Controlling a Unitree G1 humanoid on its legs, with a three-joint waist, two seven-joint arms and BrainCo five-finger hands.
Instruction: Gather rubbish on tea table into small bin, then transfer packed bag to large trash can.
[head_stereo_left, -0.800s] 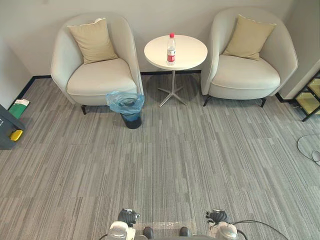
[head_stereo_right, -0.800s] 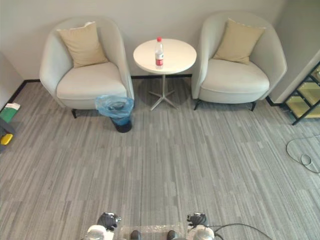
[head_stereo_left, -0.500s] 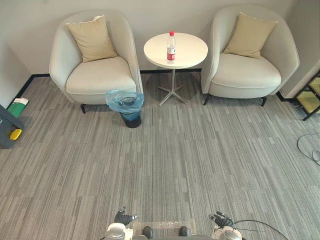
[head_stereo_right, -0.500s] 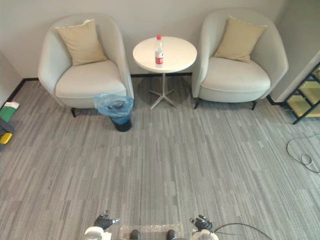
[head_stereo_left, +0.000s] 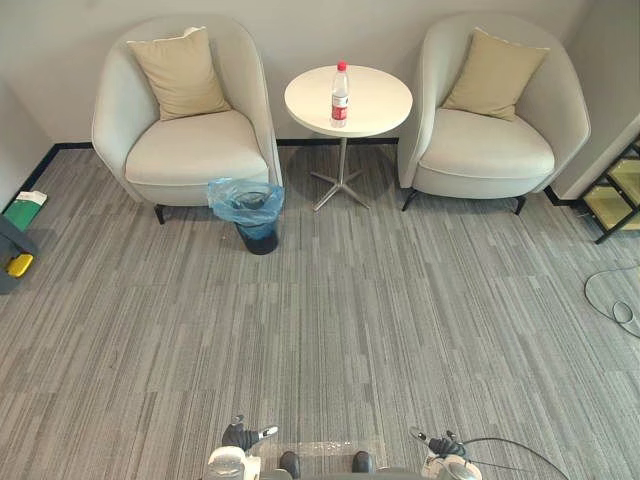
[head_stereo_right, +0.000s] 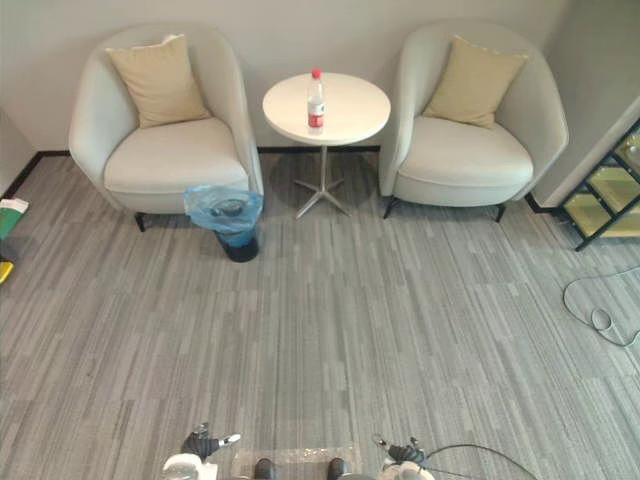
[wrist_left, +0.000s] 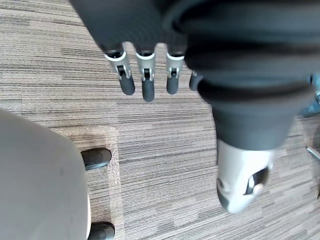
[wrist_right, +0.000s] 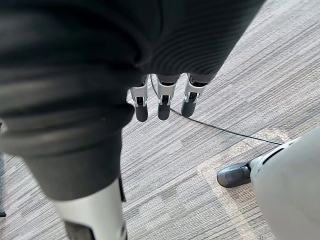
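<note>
grey carpet (head_stereo_left: 350, 300), red-capped bottle (head_stereo_left: 340, 96) upright on table (head_stereo_left: 385, 100)

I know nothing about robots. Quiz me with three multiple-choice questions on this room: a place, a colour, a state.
1. The bottle stands: A in the small bin; B on the round table; C under that table.
2. The bag lining the bin is: A red; B blue; C yellow.
3. The left hand and right hand are: A open, empty; B gripping the bottle; C holding the bag.
Answers: B, it stands upright on the tabletop; B, blue plastic drapes the rim; A, both are straight-fingered, holding nothing.
</note>
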